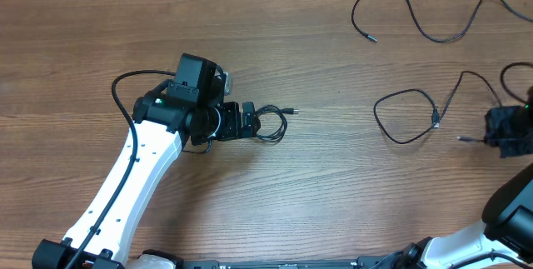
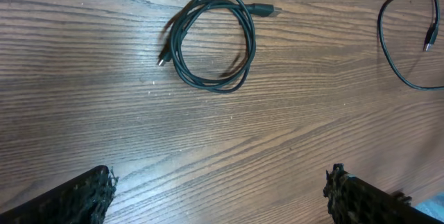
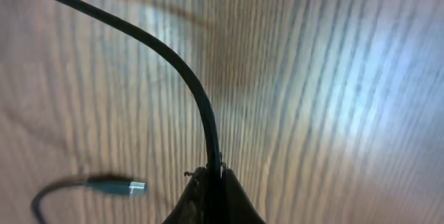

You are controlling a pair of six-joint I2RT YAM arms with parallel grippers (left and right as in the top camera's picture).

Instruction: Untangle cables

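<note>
Left gripper (image 2: 222, 195), fingers spread wide, hovers over a coiled cable (image 2: 209, 88) near the middle of the table (image 1: 333, 202). Right gripper (image 3: 212, 177), pinched closed on a loose cable (image 3: 207, 109), sits by the right edge. A third cable (image 1: 416, 23) lies toward the far right corner.

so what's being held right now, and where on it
The right gripper is shut on a loose cable, pinching it along its cord. The left gripper is open, holding nothing.
</note>
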